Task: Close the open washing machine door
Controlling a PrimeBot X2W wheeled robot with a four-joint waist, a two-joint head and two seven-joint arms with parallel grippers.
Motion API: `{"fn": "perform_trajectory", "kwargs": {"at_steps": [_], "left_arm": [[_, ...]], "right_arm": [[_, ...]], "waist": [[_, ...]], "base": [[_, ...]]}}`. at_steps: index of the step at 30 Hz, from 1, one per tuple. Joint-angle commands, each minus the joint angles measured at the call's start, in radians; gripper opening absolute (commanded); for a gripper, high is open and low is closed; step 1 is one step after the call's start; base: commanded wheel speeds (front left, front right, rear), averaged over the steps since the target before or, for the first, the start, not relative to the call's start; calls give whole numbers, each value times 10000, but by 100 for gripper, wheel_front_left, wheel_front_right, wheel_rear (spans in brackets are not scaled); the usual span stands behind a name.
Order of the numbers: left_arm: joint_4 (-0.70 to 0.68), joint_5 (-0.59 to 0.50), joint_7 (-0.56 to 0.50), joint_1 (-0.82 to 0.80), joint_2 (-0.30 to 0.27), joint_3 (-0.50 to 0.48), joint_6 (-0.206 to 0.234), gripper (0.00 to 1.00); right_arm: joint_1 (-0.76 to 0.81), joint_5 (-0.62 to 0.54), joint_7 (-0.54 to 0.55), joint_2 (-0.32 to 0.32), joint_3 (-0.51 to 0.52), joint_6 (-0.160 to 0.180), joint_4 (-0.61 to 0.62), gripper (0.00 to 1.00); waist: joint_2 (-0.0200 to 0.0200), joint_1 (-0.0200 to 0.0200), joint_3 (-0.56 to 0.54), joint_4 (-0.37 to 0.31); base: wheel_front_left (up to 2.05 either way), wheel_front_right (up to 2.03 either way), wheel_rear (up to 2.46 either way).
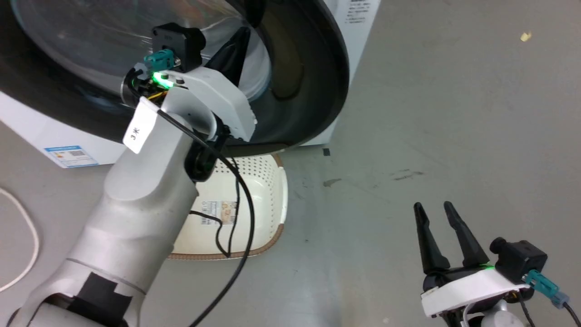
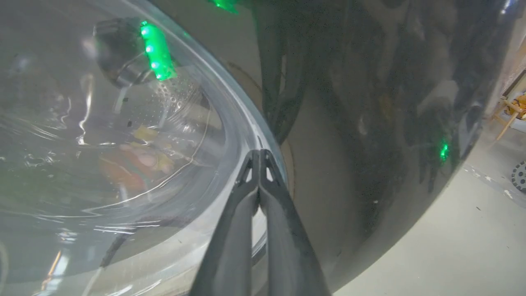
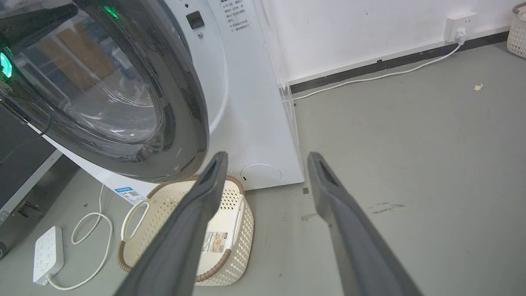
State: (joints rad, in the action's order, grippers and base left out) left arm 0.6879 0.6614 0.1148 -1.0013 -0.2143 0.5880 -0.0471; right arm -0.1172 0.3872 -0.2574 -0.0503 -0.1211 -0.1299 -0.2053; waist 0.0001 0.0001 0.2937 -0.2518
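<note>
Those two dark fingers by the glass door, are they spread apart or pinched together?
Pinched together: on the left gripper the two fingertips meet, with nothing between them.

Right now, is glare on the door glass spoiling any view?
Left wrist view: worst, the door glass is streaked with white highlights and mirrors a green light, though the left gripper reads clearly. Head view: a mild sheen only. Right wrist view: the glass mirrors the room, no blown-out spots.

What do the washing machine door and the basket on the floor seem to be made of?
The washing machine door: clear glass bowl, see-through with sharp reflections, in a glossy black rim, probably plastic. The basket: likely matte cream plastic, with moulded rows of small holes and a brown rim.
</note>
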Motion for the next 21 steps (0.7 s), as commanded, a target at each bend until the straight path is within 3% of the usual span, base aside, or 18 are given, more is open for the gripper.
{"fn": "perform_trajectory", "kwargs": {"at_steps": [1, 7, 10, 15, 21], "left_arm": [[46, 6, 90, -71, 43, -9, -53, 0], [-123, 367, 694, 303, 202, -149, -330, 0], [-554, 535, 1130, 736, 80, -493, -268, 0], [-1936, 98, 1451, 1796, -484, -1290, 321, 0], [-4663, -1684, 1466, 3910, -1081, -2765, 1167, 0]], "right_arm": [[-158, 25, -43, 1, 34, -8, 13, 100], [139, -187, -43, 1, 344, -8, -70, 100], [329, -325, -43, 1, 402, -8, -126, 100], [694, -496, -43, 1, 505, -8, -186, 100], [1091, -598, -43, 1, 655, -8, -154, 100]], "waist": [[-1, -1, -93, 115], [-1, -1, -823, 828], [-1, -1, -1305, 1177], [-1, -1, -2057, 1725], [-1, -1, -2582, 2301]], "base": [[0, 0, 0], [0, 0, 0], [0, 0, 0], [0, 0, 0], [0, 0, 0]]}}
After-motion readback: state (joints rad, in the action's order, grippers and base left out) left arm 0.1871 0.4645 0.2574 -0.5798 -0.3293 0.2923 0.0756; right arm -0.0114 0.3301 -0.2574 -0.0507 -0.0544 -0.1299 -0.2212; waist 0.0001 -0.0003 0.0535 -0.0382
